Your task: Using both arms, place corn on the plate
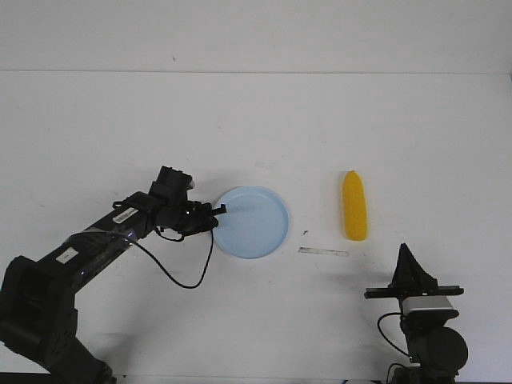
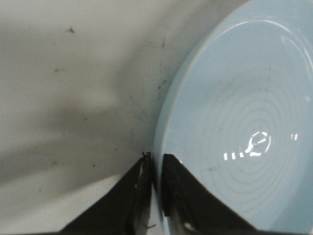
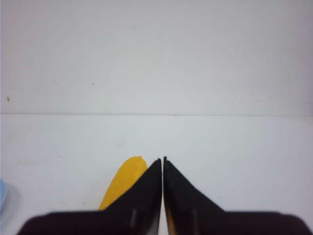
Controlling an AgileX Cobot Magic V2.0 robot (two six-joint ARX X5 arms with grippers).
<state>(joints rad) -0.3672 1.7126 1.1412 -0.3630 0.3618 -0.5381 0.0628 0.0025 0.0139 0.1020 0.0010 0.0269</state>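
The plate (image 1: 254, 222) lies flat on the white table (image 1: 256, 120), near its middle. All positions below are given relative to the plate.

Left arm (image 1: 88, 248): reaches in from the plate's left side. The left gripper (image 1: 218, 211) is at the plate's left edge. In the left wrist view the two fingers (image 2: 134, 188) are nearly together, and the plate's rim (image 2: 159, 147) runs into the thin gap between them; the claw is narrow and pinches the rim.

Corn (image 1: 354, 206): lies on the table to the right of the plate, well apart from it and not touching it. Its long axis runs away from the robot, tapered end farther from the robot. A thin pale strip (image 1: 323, 252) lies on the table between the plate and the corn, on the side nearer the robot.

Right arm (image 1: 424, 320): stands on the near side of the corn, farther right than the plate. The right gripper (image 3: 163, 161) has its fingertips (image 3: 155, 169) pressed together with nothing between them. In the right wrist view the corn's end (image 3: 124, 178) shows just behind the fingers.
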